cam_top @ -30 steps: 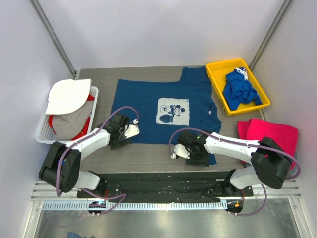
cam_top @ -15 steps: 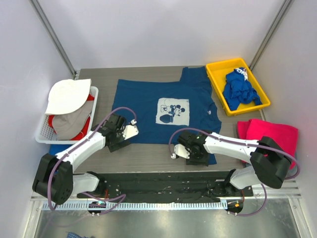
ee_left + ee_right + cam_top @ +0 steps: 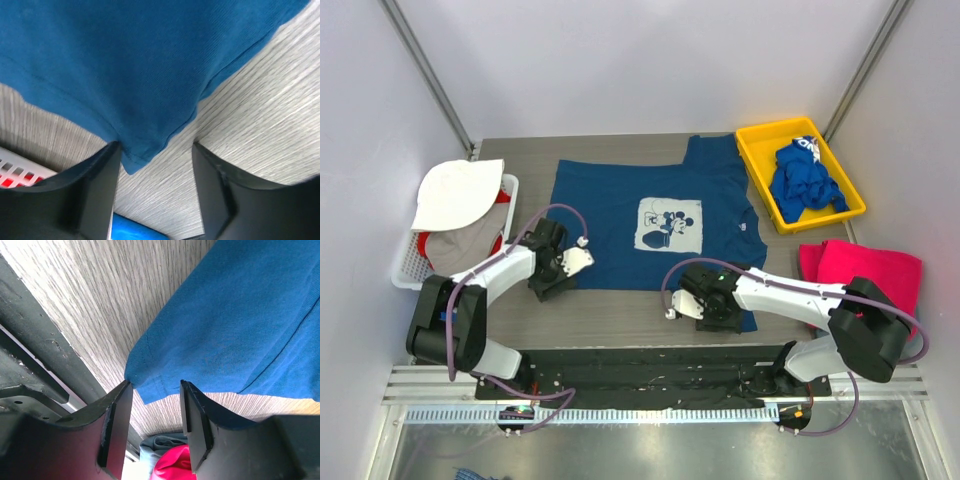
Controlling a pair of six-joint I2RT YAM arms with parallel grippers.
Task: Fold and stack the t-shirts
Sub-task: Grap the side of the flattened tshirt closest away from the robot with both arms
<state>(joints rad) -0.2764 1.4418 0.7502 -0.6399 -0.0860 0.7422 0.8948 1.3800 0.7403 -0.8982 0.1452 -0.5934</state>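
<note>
The navy t-shirt (image 3: 620, 215) with the white mouse print lies spread flat on the table. My left gripper (image 3: 563, 268) sits at its near left corner. In the left wrist view that corner (image 3: 132, 157) lies between the open fingers (image 3: 85, 195), unpinched. My right gripper (image 3: 703, 305) sits at the shirt's near right corner. In the right wrist view its open jaws straddle the hem corner (image 3: 150, 382), which brushes one fingertip. The magenta-pink t-shirt (image 3: 865, 270) lies at the right edge. The royal-blue t-shirt (image 3: 800, 180) is bunched in a yellow tray.
The yellow tray (image 3: 752, 160) stands at the back right. A white basket (image 3: 405, 270) at the left holds a white hat (image 3: 455, 195) and grey and red items. A black rail (image 3: 640, 360) runs along the table's near edge, close to the right gripper.
My left arm has swung, bringing its gripper a little toward the near edge, to the shirt's corner. The right arm has hardly moved.
</note>
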